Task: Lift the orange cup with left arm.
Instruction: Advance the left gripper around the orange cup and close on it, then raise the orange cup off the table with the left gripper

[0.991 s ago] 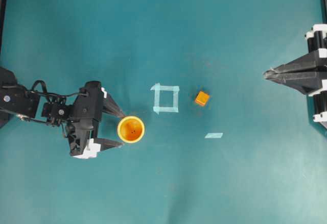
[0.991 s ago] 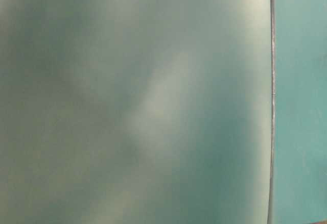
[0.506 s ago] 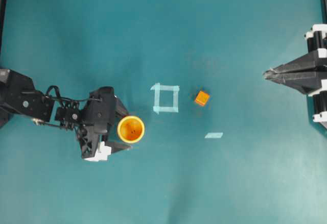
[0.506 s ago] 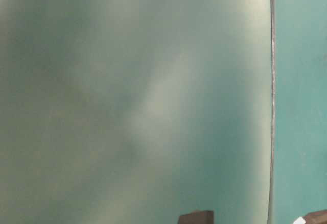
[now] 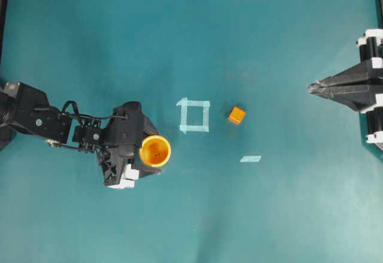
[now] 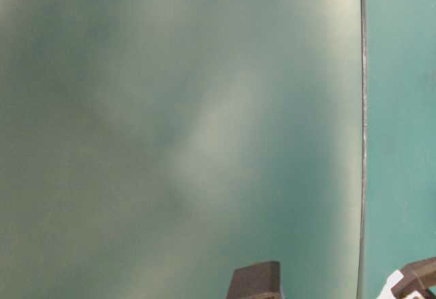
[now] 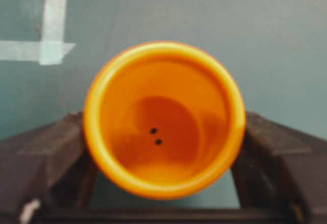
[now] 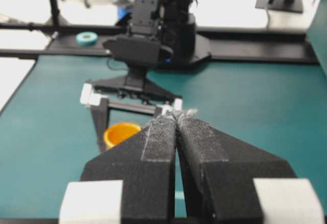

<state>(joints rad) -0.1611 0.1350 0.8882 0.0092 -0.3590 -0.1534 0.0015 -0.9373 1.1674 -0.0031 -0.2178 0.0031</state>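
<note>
Teal bench (image 5: 251, 47), seen from overhead. Left arm (image 5: 36, 119) extended from 9 o'clock, its gripper (image 5: 149, 153) set around the orange cup (image 5: 155, 151); fingers (image 7: 46, 152) at both sides of the cup wall, at or just beside it, firm contact not discernible; cup upright, resting low left of centre. Right gripper (image 5: 312, 87) at 3 o'clock, fingers pressed together, nothing held. Tape square (image 5: 194, 115) at centre; orange cube (image 5: 236, 115) just beyond, toward 3 o'clock; tape strip (image 5: 250, 159) toward 4 o'clock.
</note>
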